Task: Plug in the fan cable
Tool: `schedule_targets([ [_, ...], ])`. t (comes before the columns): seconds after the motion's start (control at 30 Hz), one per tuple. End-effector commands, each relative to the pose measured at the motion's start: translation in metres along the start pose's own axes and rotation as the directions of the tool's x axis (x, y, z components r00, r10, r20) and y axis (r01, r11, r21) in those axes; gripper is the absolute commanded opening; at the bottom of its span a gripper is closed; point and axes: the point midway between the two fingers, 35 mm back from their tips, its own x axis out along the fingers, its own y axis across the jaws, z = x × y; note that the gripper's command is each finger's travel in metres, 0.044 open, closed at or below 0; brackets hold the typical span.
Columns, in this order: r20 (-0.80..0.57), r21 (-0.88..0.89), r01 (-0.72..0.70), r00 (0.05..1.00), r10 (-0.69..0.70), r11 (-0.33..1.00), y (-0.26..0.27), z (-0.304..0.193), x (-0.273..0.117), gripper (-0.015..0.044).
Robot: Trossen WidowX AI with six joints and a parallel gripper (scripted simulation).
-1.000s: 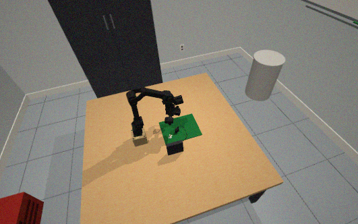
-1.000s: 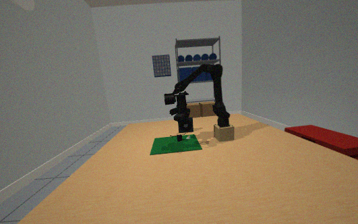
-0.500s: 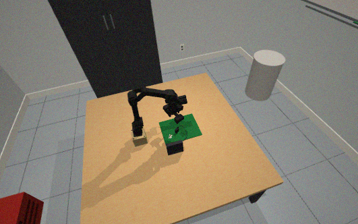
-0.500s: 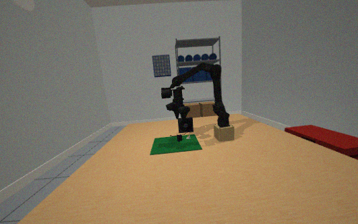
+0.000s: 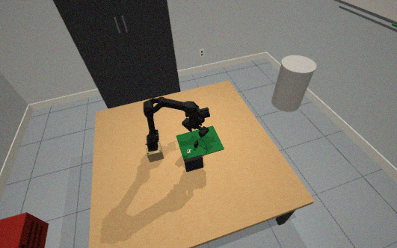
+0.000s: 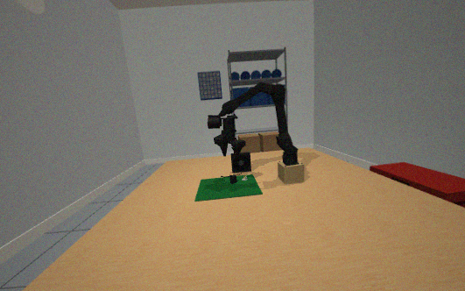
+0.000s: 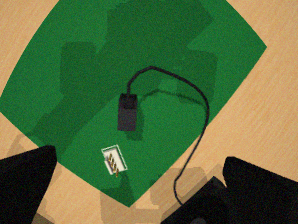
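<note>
The black plug is on or just above the green board, apart from the header. The white four-pin header has its pins bare, close below the plug in the wrist view. A thin black cable loops from the plug to the black fan. My gripper is wide open and empty above the board, touching neither plug nor header. Whether the plug's underside touches the board cannot be told.
The fan stands upright at the board's edge, beside the header. The arm's base block stands on the wooden table. The cable's loop arches over the board on the fan's side of the plug.
</note>
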Motion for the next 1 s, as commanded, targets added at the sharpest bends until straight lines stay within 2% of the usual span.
schedule_targets([
  [0.0, -0.028, -0.005, -0.029, 0.999, 0.029, 1.0, 0.007, -0.007, 0.052, 0.044],
  [0.1, -0.028, -0.005, -0.029, 0.999, 0.029, 1.0, 0.01, -0.011, 0.074, 0.044],
  [0.97, -0.028, -0.005, -0.029, 0.999, 0.029, 1.0, 0.01, -0.011, 0.107, 0.044],
])
